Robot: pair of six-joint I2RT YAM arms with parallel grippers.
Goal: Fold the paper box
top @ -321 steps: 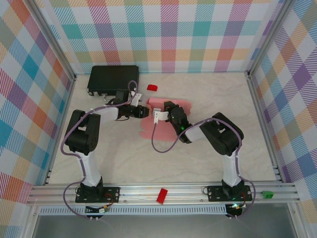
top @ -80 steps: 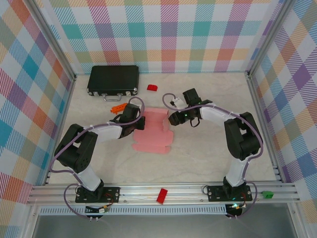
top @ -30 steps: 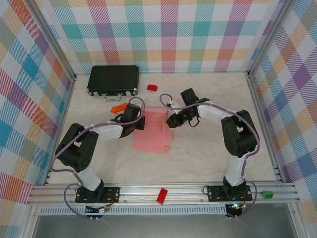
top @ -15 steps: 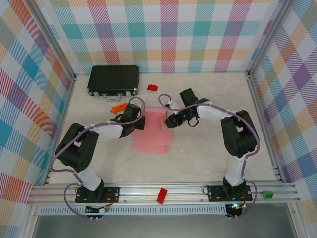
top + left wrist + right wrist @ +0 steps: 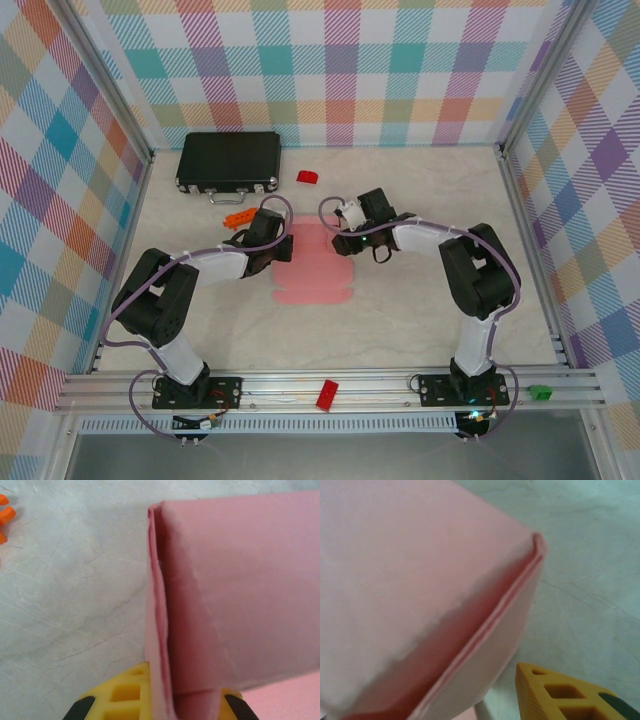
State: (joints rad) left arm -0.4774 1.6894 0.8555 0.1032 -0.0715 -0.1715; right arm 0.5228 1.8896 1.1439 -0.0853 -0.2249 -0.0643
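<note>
The paper box (image 5: 312, 272) is light-pink card lying partly folded at the table's middle, with its back part raised. My left gripper (image 5: 283, 247) is at its back left edge. In the left wrist view the yellow fingers (image 5: 120, 696) are shut on a doubled upright wall of the paper box (image 5: 240, 580). My right gripper (image 5: 341, 240) is at the back right corner. In the right wrist view one yellow finger (image 5: 555, 695) stands a little apart from the paper box's folded edge (image 5: 395, 580). The card hides the other finger.
A black hard case (image 5: 228, 162) lies at the back left, with a small red block (image 5: 307, 177) to its right. Orange pieces (image 5: 237, 217) lie close behind my left arm. Another red block (image 5: 327, 394) sits on the front rail.
My right gripper has slid left, closer to the box's back right corner. The card's front part has swung round to lie squarer. The left gripper has stayed put for the last couple of seconds.
</note>
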